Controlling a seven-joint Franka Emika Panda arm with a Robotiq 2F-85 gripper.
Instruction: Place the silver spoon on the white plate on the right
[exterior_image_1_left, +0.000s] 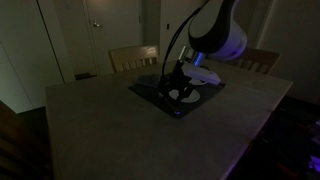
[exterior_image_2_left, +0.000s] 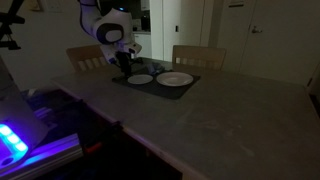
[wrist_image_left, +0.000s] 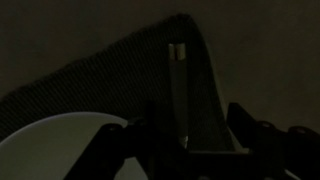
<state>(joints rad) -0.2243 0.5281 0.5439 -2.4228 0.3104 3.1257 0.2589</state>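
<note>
Your fingers (wrist_image_left: 250, 135) stand wide apart and empty above the silver spoon (wrist_image_left: 178, 88), a thin, glinting strip lying on the coarse woven dark mat (wrist_image_left: 90, 85). It is near the other plate (exterior_image_2_left: 140, 79) and not yet on the white plate (exterior_image_2_left: 175, 79). Come straight down with the slim handle centred between them and close slowly, since metal this flat and polished will likely skid on the weave. Both plates look smooth, round and shallow on the mat (exterior_image_2_left: 230, 120).

No legible text, label, brand, number or sign appears anywhere in the dim room; all three views are too dark to read.
</note>
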